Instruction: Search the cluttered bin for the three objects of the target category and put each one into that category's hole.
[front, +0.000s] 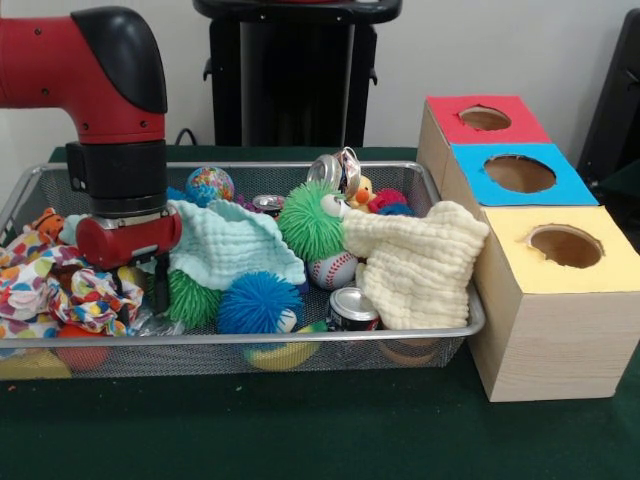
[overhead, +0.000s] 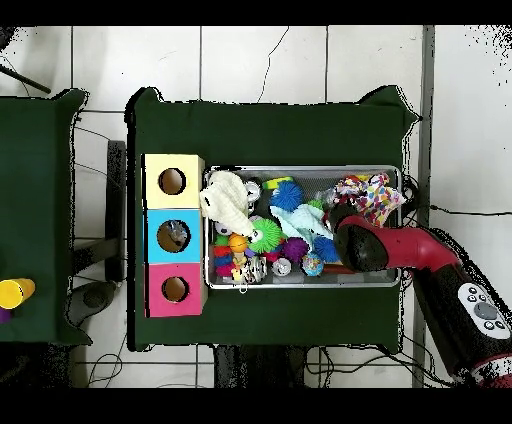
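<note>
Green-covered worktop (front: 300, 430) carries the mesh bin (front: 240, 345), where the gripper (front: 155, 285), finger state indiscernible, sits low among clutter beside the green spiky ball (front: 190, 298); search step, selection pending

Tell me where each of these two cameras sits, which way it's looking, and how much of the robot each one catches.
Front view: sits low across the table, facing the wire bin and three boxes side-on; shows the red arm coming down at the left, its pincer buried among the toys.
Overhead view: hangs above, looking straight down on the table; shows the arm reaching in from the lower right.
Shared: the bin, yellow box, cream cloth and green spiky ball.
</note>
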